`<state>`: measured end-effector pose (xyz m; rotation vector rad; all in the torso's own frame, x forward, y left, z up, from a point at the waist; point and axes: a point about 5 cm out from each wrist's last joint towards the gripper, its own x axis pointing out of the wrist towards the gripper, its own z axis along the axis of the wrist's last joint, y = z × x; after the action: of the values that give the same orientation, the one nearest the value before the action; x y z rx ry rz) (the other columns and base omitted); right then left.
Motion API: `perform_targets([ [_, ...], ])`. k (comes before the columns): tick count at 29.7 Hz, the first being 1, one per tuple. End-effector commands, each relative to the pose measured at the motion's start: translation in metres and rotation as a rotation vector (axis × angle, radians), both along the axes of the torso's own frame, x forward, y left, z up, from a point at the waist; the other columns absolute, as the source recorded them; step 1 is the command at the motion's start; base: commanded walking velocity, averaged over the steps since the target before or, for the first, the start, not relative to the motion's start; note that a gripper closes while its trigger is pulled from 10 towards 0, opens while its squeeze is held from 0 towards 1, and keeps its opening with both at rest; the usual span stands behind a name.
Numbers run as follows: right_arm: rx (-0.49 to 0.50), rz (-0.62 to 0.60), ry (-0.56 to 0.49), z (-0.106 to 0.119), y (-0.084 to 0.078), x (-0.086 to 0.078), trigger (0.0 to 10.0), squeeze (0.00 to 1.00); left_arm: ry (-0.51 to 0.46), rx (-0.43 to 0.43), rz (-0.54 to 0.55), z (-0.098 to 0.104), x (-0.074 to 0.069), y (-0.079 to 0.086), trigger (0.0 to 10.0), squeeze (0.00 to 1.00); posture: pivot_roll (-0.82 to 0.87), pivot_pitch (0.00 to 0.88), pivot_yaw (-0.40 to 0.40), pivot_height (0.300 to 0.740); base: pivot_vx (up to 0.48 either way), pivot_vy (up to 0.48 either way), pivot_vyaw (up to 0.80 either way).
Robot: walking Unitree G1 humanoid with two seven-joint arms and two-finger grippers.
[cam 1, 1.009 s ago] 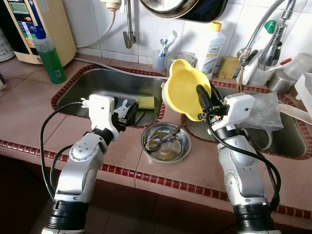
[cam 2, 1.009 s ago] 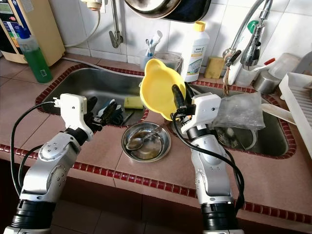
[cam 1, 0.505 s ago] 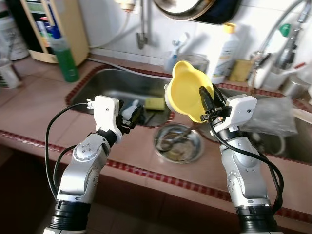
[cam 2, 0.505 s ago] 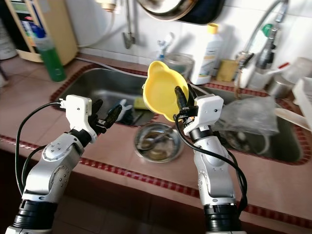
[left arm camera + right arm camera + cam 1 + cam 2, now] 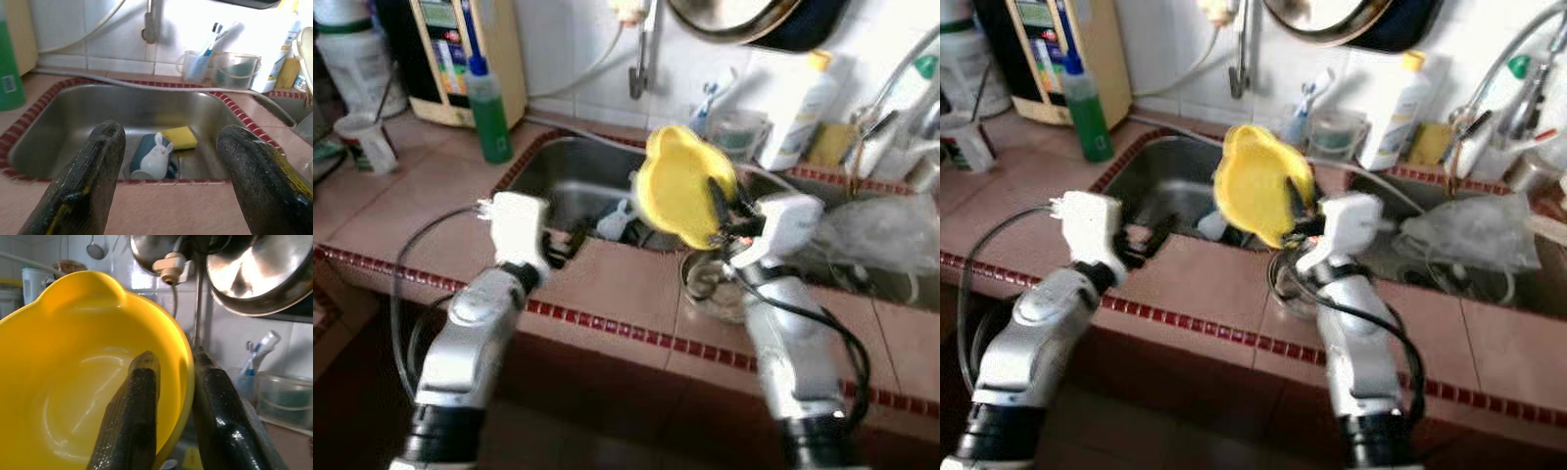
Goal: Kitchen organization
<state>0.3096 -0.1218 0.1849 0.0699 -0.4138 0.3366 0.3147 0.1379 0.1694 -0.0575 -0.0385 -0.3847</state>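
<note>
Right pincer (image 5: 722, 204): clamped on rim of yellow plastic bowl (image 5: 677, 186), held above worktop.
Left pincer (image 5: 168, 166): spread, empty, nearer blue bunny mug (image 5: 152, 157).

Yellow bowl (image 5: 677, 186) tipped on edge (rim pinched) above the sink divider.

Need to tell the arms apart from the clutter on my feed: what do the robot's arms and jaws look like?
Both arms are silver metal with rounded joints and dark bands near the base. Each wrist carries a white boxy housing, from which a black cable loops back along the arm. The left gripper and right gripper each have two long black jaws, scuffed, with yellowish marks on the left pair.
</note>
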Motion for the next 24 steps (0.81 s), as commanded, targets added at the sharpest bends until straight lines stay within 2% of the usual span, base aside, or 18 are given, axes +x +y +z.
perform_targets([
  [1, 0.003, -0.027, -0.021, 0.0054, -0.0078, -0.0003, 10.0, 0.0, -0.001, -0.004, -0.031, 0.0016, -0.0006, -0.0073, 10.0, 0.0, -0.04, 0.032, -0.005, 0.74, 0.0, 0.319, 0.0],
  [9, 0.006, -0.025, -0.02, 0.0057, -0.0071, 0.0002, 10.0, 0.0, -0.003, 0.004, -0.036, 0.0023, -0.0007, -0.0079, 10.0, 0.0, -0.04, 0.032, -0.003, 0.74, 0.0, 0.312, 0.0],
  [12, 0.007, -0.025, -0.02, 0.0056, -0.007, 0.0002, 10.0, 0.0, -0.022, 0.023, -0.045, 0.0039, -0.0015, -0.0094, 10.0, 0.0, -0.04, 0.034, -0.003, 0.74, 0.0, 0.0, 0.0],
  [13, 0.006, -0.025, -0.019, 0.0054, -0.007, 0.0003, 10.0, 0.0, -0.065, 0.043, -0.031, 0.0069, -0.002, -0.0102, 10.0, 0.0, -0.04, 0.033, -0.002, 0.74, 0.0, 0.0, 0.0],
  [15, 0.004, -0.026, -0.017, 0.005, -0.0072, 0.0003, 10.0, 0.0, -0.086, 0.067, -0.033, 0.0083, -0.0028, -0.0121, 10.0, 0.0, -0.04, 0.036, -0.004, 0.74, 0.0, 0.0, 0.0],
  [24, 0.005, -0.031, -0.014, 0.0044, -0.0075, 0.0004, 10.0, 0.0, -0.066, 0.06, -0.08, 0.0065, -0.0038, -0.0154, 10.0, 0.0, -0.04, 0.039, -0.002, 0.74, 0.0, 0.0, 0.0],
])
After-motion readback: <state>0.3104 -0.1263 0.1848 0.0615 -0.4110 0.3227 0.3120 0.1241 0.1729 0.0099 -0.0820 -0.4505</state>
